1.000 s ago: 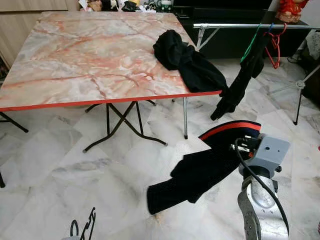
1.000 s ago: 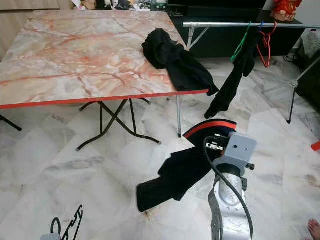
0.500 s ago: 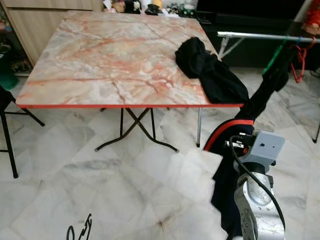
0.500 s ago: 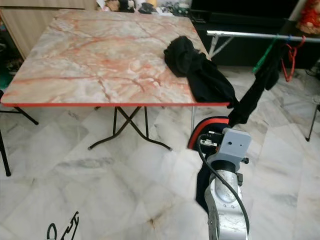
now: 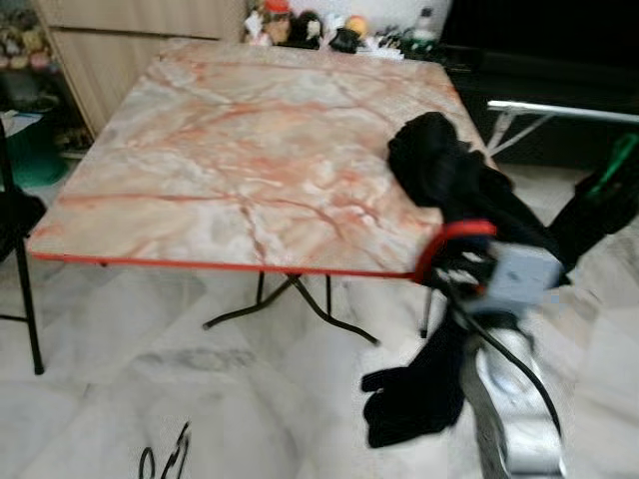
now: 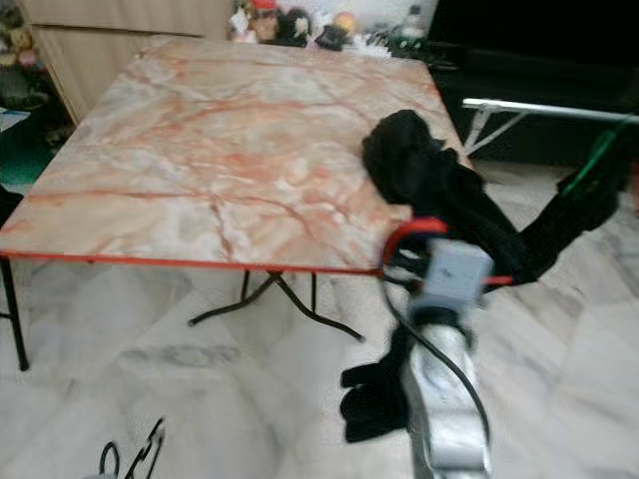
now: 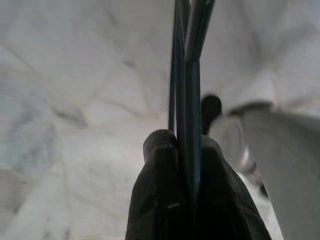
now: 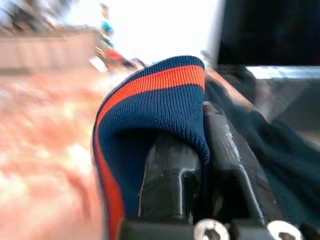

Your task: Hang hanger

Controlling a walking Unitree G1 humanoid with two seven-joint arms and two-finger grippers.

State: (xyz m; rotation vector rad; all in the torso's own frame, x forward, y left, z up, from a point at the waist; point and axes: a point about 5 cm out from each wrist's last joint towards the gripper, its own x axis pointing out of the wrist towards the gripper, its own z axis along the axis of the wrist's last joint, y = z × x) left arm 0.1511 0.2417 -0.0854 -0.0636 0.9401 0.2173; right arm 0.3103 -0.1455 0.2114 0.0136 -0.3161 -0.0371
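Observation:
My left gripper (image 7: 185,145) hangs low over the floor, shut on the thin dark wires of a hanger (image 5: 165,461), whose top pokes up at the bottom left of the eye views. My right gripper (image 8: 200,145) is shut on the red-striped band (image 5: 459,232) of a dark navy garment (image 5: 419,394). It holds the band at the marble table's near right corner, and the rest of the garment dangles toward the floor. A second black garment (image 5: 449,175) lies bunched on the table (image 5: 230,150) just behind it.
A metal drying rack (image 5: 559,108) stands at the right, with a green hanger (image 5: 619,160) and dark clothing on it. A dark chair (image 5: 15,220) is at the left edge. Wooden cabinets (image 5: 120,40) and small figurines line the back. The floor is pale marble.
The camera has swung and come closer to the table. My right gripper has risen a little with the striped garment, from in front of the table to the table's corner. The left gripper still holds the hanger.

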